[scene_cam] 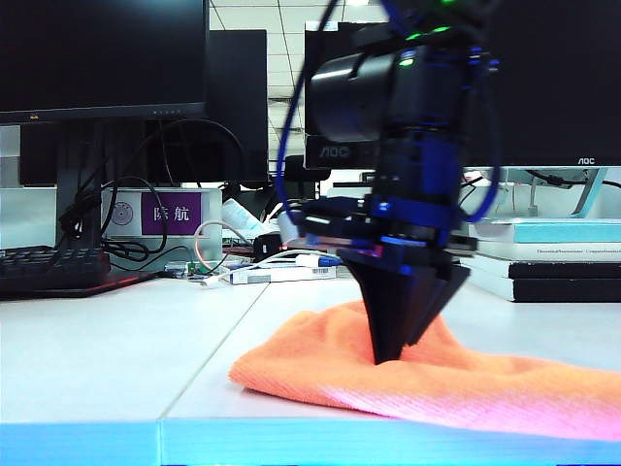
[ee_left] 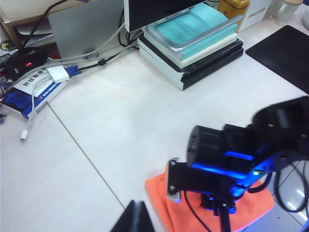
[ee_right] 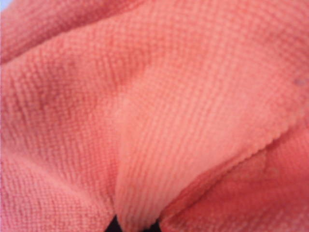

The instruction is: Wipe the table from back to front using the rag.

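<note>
The orange rag [scene_cam: 485, 379] lies bunched on the white table [scene_cam: 97, 359], close to its light blue front edge. My right gripper [scene_cam: 393, 357] points straight down into the cloth. In the right wrist view the rag [ee_right: 154, 96] fills the picture, and a fold of it is pinched in the shut right gripper [ee_right: 134, 228]. The left wrist view shows my left gripper [ee_left: 137, 204] shut and empty, hovering above the table well away from the rag [ee_left: 157, 199], while the right arm [ee_left: 231, 154] covers much of the cloth.
A stack of books [ee_left: 193, 43] under a monitor stands at the back, with cables and a blue-white box [ee_left: 38, 87] beside it. A black mat [ee_left: 285, 53] lies at one side. A keyboard [scene_cam: 49, 267] sits at the back left. A seam [ee_left: 82, 150] crosses the table.
</note>
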